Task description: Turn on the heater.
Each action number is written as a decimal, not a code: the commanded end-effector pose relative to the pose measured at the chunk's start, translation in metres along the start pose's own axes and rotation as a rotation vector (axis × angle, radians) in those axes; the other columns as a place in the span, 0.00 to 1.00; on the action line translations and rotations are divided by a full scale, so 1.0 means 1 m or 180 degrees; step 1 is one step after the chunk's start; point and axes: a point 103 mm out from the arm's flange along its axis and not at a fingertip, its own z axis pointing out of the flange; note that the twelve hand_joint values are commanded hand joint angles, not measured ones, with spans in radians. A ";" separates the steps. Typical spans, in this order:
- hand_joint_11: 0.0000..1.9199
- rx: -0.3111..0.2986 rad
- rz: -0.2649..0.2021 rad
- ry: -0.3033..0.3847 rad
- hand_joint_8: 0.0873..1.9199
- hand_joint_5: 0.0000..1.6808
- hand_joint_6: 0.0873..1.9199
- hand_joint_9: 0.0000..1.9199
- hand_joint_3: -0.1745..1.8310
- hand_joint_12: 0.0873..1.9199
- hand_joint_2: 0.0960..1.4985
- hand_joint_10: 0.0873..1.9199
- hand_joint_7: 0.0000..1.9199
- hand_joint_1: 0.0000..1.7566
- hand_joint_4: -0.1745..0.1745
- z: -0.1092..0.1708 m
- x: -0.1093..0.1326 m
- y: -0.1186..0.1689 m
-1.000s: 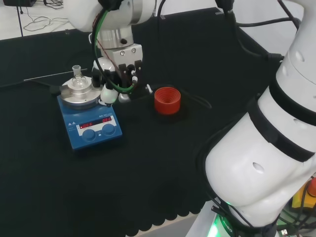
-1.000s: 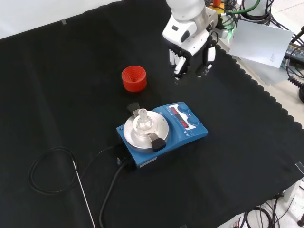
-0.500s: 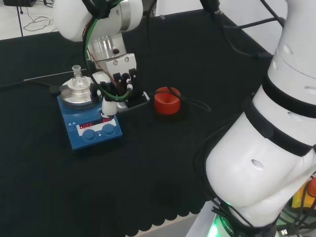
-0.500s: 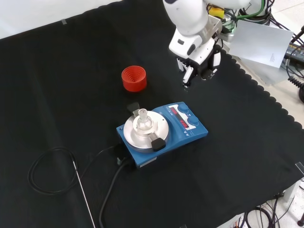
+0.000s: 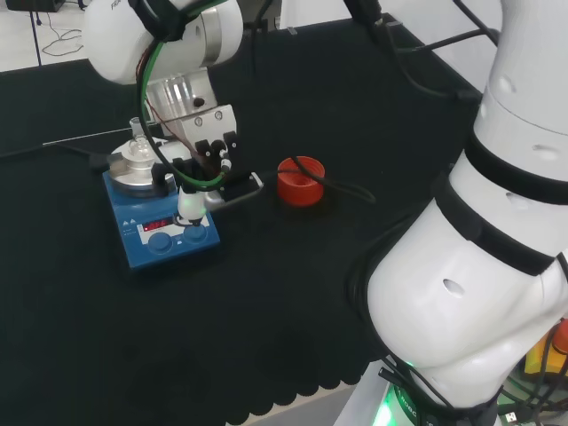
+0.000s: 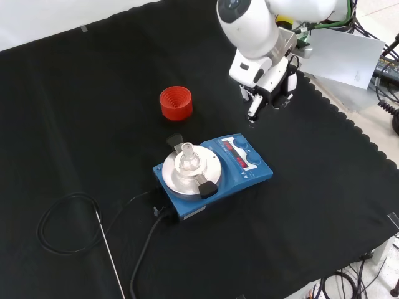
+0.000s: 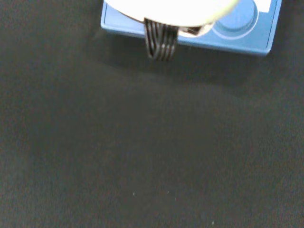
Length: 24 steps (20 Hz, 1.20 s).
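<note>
Black cloth bears the blue heater, robot hand poised above.

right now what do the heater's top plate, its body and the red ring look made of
The top plate looks like brushed metal: silvery with a dull sheen. The heater body looks like blue painted metal or plastic; the smooth, even colour leaves it open. The red ring looks like moulded rubber or plastic: matte, with ribbed steps inside.

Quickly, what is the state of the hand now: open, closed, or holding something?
Hand: shut, holding nothing, with one finger pointing down above the blue heater.
</note>
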 end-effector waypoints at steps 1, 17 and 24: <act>0.61 0.0309 -0.0101 -0.0034 0.75 0.15 0.39 0.82 0.58 0.69 0.41 0.72 0.73 0.78 0.36 0.022 0.004 0.006; 0.60 0.0462 -0.0210 -0.0098 0.76 0.12 0.15 0.82 0.59 0.70 0.41 0.73 0.73 0.78 0.46 0.035 0.007 0.019; 0.60 0.0546 -0.0215 -0.0103 0.76 0.15 0.06 0.81 0.59 0.70 0.41 0.72 0.73 0.78 0.47 0.047 0.004 0.029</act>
